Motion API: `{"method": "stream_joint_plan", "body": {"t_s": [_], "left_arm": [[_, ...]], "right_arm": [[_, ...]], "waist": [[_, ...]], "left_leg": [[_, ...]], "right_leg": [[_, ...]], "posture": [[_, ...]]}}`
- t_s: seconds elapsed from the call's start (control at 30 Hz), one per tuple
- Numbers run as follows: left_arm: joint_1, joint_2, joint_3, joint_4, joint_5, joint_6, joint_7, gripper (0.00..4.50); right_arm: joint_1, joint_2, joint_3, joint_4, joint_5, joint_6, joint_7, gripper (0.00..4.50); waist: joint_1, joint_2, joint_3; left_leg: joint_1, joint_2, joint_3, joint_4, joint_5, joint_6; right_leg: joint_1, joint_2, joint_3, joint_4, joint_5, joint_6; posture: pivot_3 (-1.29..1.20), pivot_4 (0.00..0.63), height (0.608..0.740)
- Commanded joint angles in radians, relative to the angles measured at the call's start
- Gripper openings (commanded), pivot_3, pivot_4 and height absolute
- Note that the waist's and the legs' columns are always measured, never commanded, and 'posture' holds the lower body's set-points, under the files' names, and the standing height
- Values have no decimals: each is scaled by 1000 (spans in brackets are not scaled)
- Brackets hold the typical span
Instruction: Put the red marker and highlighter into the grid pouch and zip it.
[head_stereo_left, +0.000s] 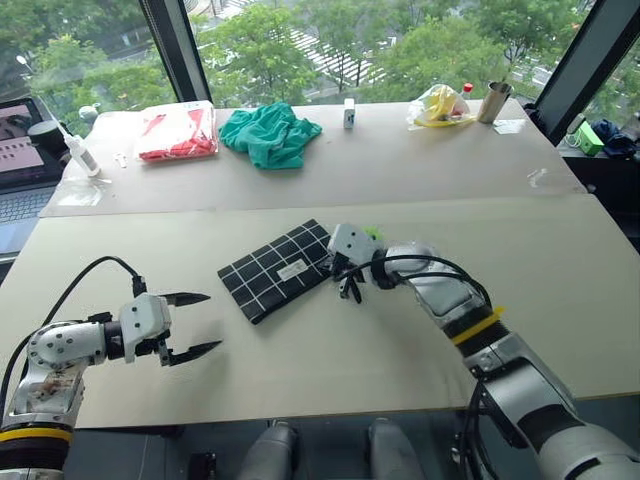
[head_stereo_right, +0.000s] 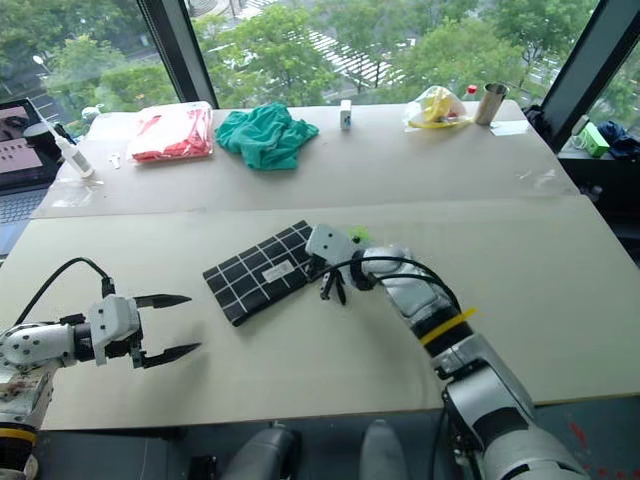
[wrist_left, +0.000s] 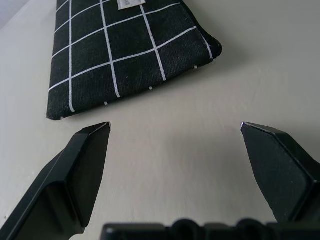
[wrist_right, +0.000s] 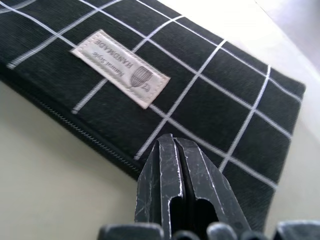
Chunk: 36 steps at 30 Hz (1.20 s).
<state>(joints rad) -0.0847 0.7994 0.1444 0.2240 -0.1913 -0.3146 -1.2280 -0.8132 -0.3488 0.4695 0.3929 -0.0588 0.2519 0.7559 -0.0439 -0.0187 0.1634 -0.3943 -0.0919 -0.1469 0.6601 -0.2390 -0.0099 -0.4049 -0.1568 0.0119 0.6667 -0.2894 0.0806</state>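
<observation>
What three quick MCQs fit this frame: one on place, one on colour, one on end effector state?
1. The grid pouch lies:
A. on the near table, between the arms
B. on the far table
C. on the laptop

2. The crumpled cloth on the far table is:
A. yellow
B. teal green
C. black

3. The left end effector is:
A. shut on the pouch
B. shut, empty
C. open

1 A: it lies flat in front of both arms.
2 B: it sits beside the red-and-white packet.
3 C: its fingers stand apart over bare table; the right end effector is shut at the pouch's zipper edge.
</observation>
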Motion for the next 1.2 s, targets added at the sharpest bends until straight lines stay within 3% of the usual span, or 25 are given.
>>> {"method": "stream_joint_plan", "body": {"t_s": [0.03, 0.13, 0.3, 0.8, 0.9, 1.2], "left_arm": [[-58, 16, -32, 60, 67, -102, 38, 4500], [-105, 7, -56, 102, 89, -136, 59, 4500], [-181, -22, -110, 163, 140, -211, 117, 4500], [-280, -122, -223, 334, 286, -428, 327, 4500], [-295, -125, -236, 359, 275, -449, 326, 3793], [-320, -119, -273, 414, 231, -484, 271, 361]], "right_arm": [[5, 25, -33, 4, -1, 6, 3, 16], [-4, 39, -84, -3, 27, 36, 6, 16], [-8, 17, -74, 34, -41, 10, -5, 16], [48, 32, -90, -37, -53, 52, 0, 16], [59, 31, -96, -55, -51, 66, 0, 0], [95, 23, -121, -119, -26, 85, 19, 0]], "waist": [[0, 0, 0], [-1, 0, 0], [1, 0, 0], [8, 0, -3], [8, 0, -3], [4, 0, -3]], "left_leg": [[0, 0, 0, 0, 0, 0], [0, 1, 0, 0, 0, 0], [0, 1, 0, 0, 0, 0], [3, 0, 0, 1, 0, 0], [4, 0, 0, 1, 0, 1], [4, -1, 0, 1, -1, 1]], "right_leg": [[0, 0, 0, 0, 0, 0], [0, 1, 0, 0, 1, -1], [0, 2, 1, 1, 1, -1], [1, 2, 1, 6, 1, -1], [1, 2, 1, 7, 1, -1], [0, 2, 1, 9, 1, -1]], "posture": [[0, 150, 740], [0, 150, 740], [0, 150, 740], [0, 150, 740], [0, 150, 740], [0, 150, 740]]}}
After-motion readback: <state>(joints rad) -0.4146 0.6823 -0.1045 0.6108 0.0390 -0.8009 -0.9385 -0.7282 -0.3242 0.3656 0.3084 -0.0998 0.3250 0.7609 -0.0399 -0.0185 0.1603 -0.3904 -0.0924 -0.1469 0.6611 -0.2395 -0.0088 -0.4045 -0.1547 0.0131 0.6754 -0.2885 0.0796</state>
